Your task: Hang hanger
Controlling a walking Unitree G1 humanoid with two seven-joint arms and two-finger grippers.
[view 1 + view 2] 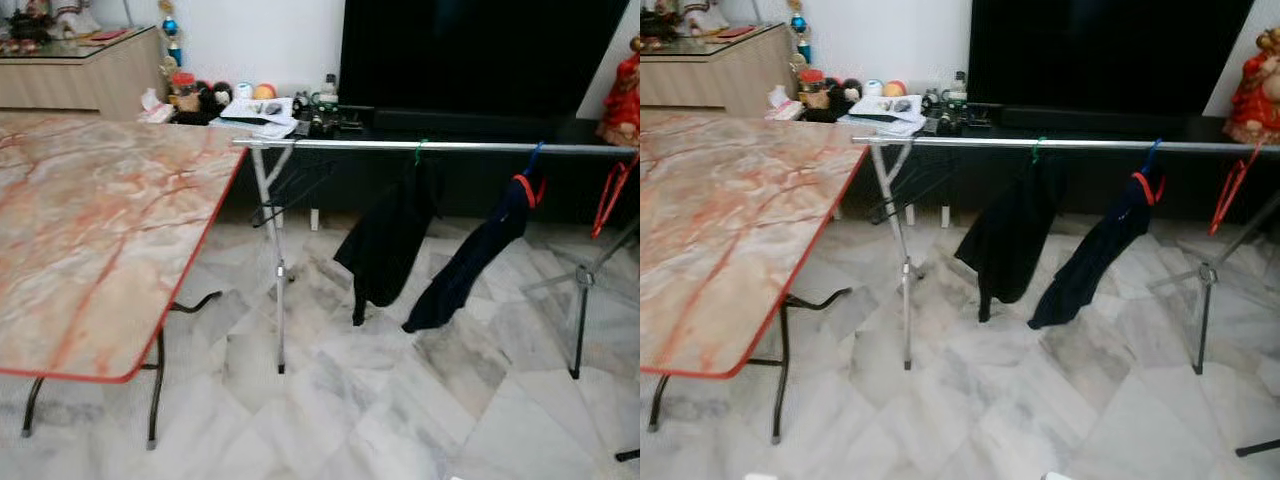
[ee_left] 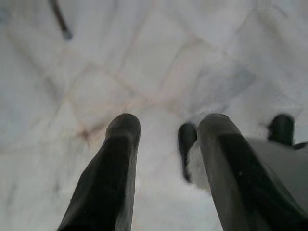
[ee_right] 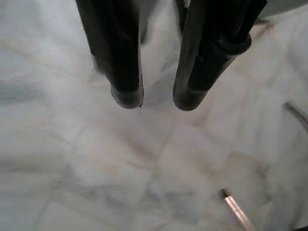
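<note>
A silver rail of a drying rack runs across the room ahead. From it hang a black garment on a green hanger, a dark navy garment on a red and blue hanger, and a bare red hanger at the far right. Thin dark wire shapes show under the rail's left end; I cannot tell what they are. My left gripper points down at the floor, open and holding nothing. My right gripper also hangs over the floor, open with a narrow gap, nothing between its fingers.
A marble-topped folding table with a red edge stands close on the left. The rack's legs stand on the tiled floor. Behind are a large dark TV, a cluttered low shelf and a red figurine.
</note>
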